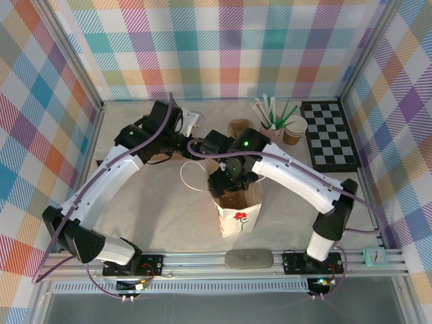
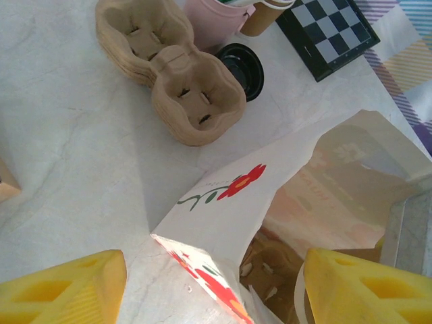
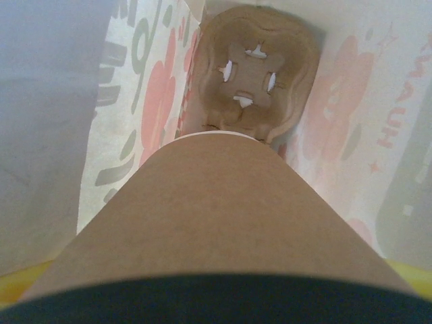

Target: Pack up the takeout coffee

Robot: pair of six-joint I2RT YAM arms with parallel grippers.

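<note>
The takeout coffee (image 3: 216,216), a brown kraft cup with a black lid (image 3: 216,304), sits between the fingers of my right gripper (image 3: 216,297), which is shut on it. The cup hangs inside the white paper bag with red flowers (image 1: 237,214), above a brown pulp cup carrier (image 3: 256,67) lying at the bag's bottom. In the top view my right gripper (image 1: 233,181) reaches down into the bag's mouth. My left gripper (image 2: 212,290) is open, its yellow fingers (image 2: 61,290) standing on either side of the bag's near corner (image 2: 223,202), touching nothing.
A stack of pulp carriers (image 2: 169,74) and a loose black lid (image 2: 243,67) lie behind the bag. The pink cup of straws (image 1: 270,125), another kraft cup (image 1: 294,129) and a chessboard (image 1: 329,135) stand at the back right. The bag's handle loop (image 1: 189,172) hangs to its left.
</note>
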